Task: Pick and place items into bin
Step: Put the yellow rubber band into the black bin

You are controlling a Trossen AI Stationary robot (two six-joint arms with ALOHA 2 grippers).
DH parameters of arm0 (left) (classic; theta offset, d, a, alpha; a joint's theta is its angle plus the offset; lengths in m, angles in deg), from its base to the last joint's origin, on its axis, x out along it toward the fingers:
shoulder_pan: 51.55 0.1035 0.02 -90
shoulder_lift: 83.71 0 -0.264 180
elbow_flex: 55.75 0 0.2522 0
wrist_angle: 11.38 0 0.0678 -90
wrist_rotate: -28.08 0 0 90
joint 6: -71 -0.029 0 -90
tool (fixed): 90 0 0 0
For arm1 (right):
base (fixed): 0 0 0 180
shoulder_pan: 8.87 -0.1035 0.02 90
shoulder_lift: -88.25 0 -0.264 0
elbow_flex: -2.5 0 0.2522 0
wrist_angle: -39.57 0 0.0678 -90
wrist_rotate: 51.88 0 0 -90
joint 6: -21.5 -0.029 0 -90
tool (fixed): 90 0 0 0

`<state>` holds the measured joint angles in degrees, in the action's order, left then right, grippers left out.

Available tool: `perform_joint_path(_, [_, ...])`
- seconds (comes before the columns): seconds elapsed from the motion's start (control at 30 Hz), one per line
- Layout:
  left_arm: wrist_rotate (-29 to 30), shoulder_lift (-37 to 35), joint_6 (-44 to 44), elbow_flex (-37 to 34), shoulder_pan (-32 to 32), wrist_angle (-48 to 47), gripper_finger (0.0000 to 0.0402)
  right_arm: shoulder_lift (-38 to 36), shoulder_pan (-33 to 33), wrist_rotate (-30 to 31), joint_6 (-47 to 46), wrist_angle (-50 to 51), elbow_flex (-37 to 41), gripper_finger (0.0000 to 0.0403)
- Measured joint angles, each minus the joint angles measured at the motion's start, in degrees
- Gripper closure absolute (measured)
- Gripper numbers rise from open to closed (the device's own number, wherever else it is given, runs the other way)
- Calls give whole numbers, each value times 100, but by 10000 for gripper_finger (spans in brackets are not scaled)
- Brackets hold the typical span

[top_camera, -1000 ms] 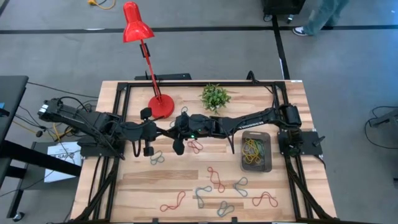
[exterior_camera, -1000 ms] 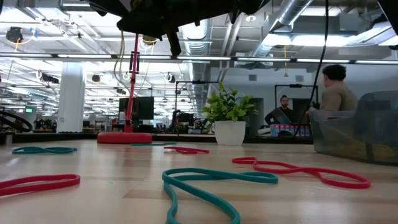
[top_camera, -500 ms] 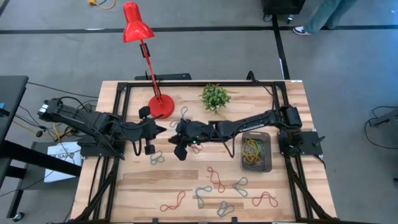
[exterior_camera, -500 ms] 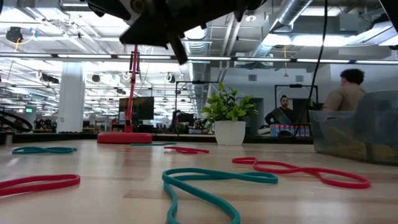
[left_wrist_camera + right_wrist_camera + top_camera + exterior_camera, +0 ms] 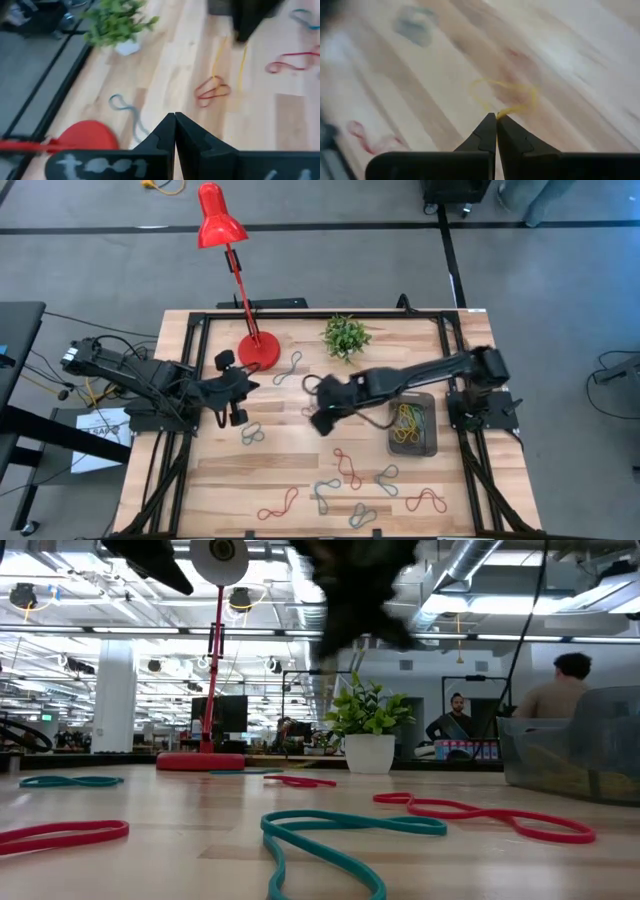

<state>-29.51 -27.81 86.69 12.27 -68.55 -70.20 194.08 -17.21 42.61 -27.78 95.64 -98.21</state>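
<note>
My right gripper (image 5: pixel 319 422) is above the table's middle, left of the bin, shut on a yellow band (image 5: pixel 512 95). The left wrist view shows this band (image 5: pixel 228 64) hanging under it. My left gripper (image 5: pixel 250 385) is shut and empty, near the red lamp base. The dark bin (image 5: pixel 412 423) at the right holds yellow and green bands. Loose bands lie flat on the wood: a grey one (image 5: pixel 290 367), a red one (image 5: pixel 212 90), a grey one (image 5: pixel 251 433), and several red and grey ones (image 5: pixel 347 468) near the front edge. My right gripper pinches the yellow band at one end of its loop (image 5: pixel 503 113) between its two fingertips. The fingers point down at the table. The rest of the loop hangs slack below them (image 5: pixel 240 60), lifted clear of the wood.
A red lamp stands with its round base (image 5: pixel 258 352) at the far left, and a small green plant (image 5: pixel 345 336) at the far middle. Black frame rails run along the table's left, right and far sides. People show in the room behind the table.
My right gripper has moved from beside my left gripper toward the table's right edge and the bin, carrying the yellow band clear of the table. My left gripper has drawn back a little toward the left edge.
</note>
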Motion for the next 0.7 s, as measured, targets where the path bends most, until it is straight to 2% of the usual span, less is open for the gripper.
perform_joint_path(0.2, [283,0,144,0,0,-14,401,-951,-196,92,-960,2407,-2,402])
perform_joint_path(0.4, [287,0,145,0,0,-15,401,-1400,-608,536,-2315,4477,1,402])
perform_joint_path(0.47, [286,0,145,0,0,-14,401,-1415,-735,590,-2703,4801,0,402])
perform_joint_path(0.7, [288,0,153,0,0,-13,401,-1178,-995,613,-3005,4513,268,402])
